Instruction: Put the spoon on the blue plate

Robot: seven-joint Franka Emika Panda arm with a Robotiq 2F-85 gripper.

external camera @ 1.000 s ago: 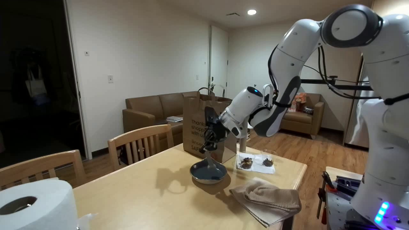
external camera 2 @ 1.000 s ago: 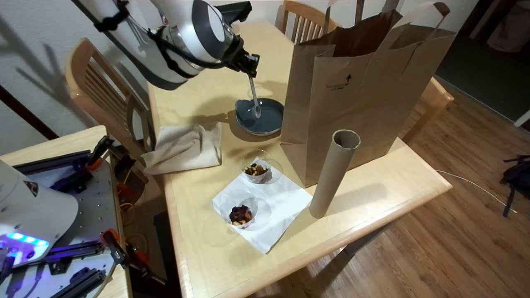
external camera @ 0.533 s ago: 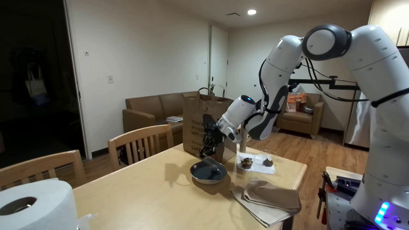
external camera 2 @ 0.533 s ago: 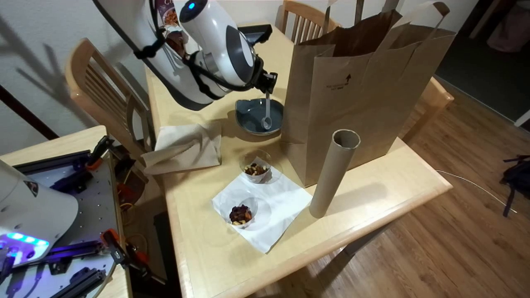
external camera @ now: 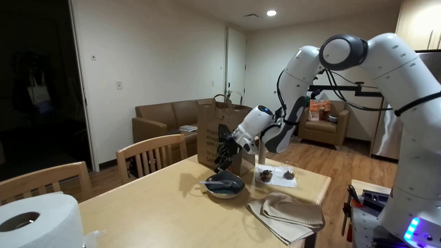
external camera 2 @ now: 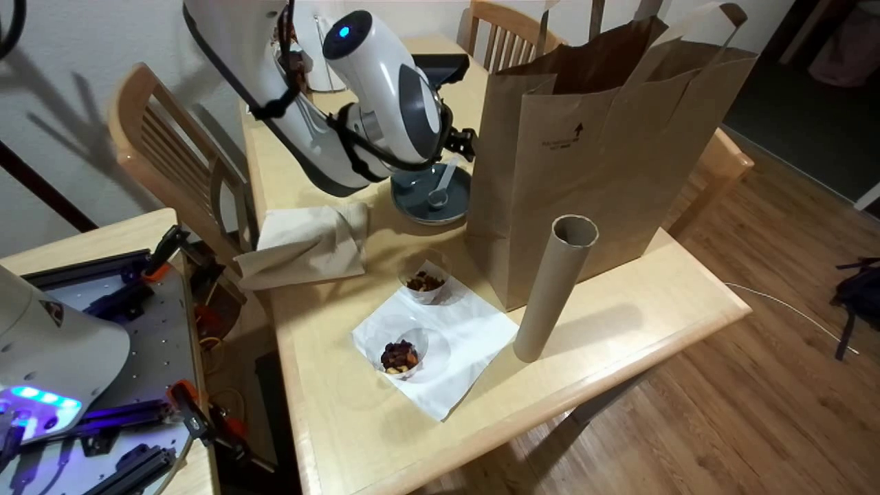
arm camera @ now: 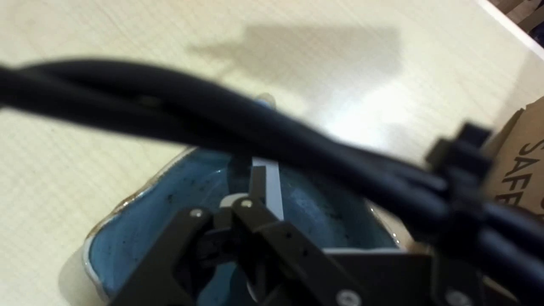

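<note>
A translucent spoon (external camera 2: 445, 179) lies in the blue plate (external camera 2: 412, 198), its bowl within and its handle jutting past the rim, probably because it is too long to lie flat. The robot's gripper (external camera: 219, 168) hovers just above, apart from the handle, seemingly leaving the rim to bear it; whether its fingers (arm camera: 257, 182) stand spread or together, I cannot tell.

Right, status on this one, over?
Hand low over the blue plate, opening unclear. Spoon inside, handle across the rim. Brown paper bag close beside, may crowd the hand.
</note>
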